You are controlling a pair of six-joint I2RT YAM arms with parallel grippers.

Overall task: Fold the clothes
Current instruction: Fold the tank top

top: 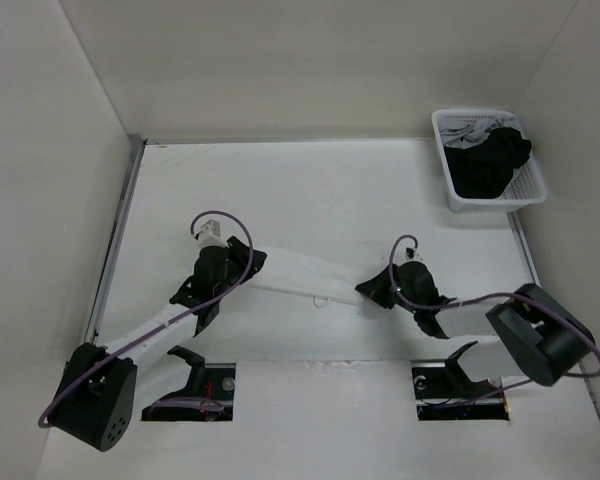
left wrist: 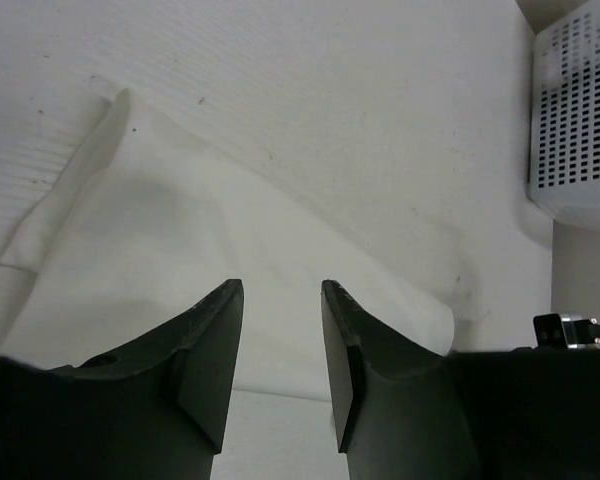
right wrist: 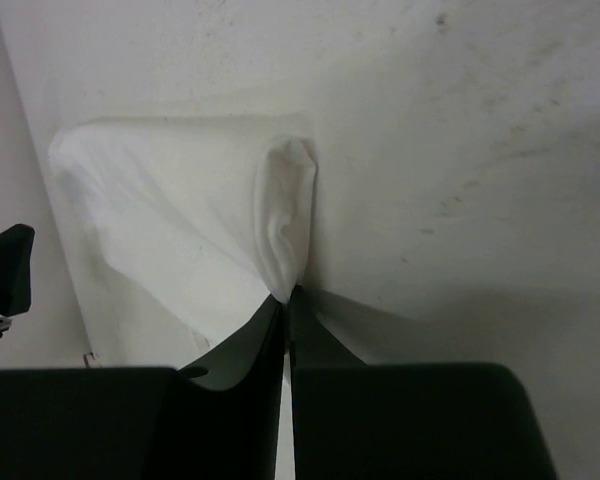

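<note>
Thin, limp camisole [top: 310,275], light: take corners. Its edge pinched in right gripper [right wrist: 285,300]; left gripper [left wrist: 282,292] gapes, holding nothing.

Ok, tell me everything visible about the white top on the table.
The white camisole is thin, soft-looking fabric, lying mostly flat as a band on the table. A narrow strap loop shows at its near edge. The right gripper pinches a raised ridge at one end; the left gripper sits open over the other.

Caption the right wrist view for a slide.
Right gripper pinching a fold of the white camisole on the table.
</note>
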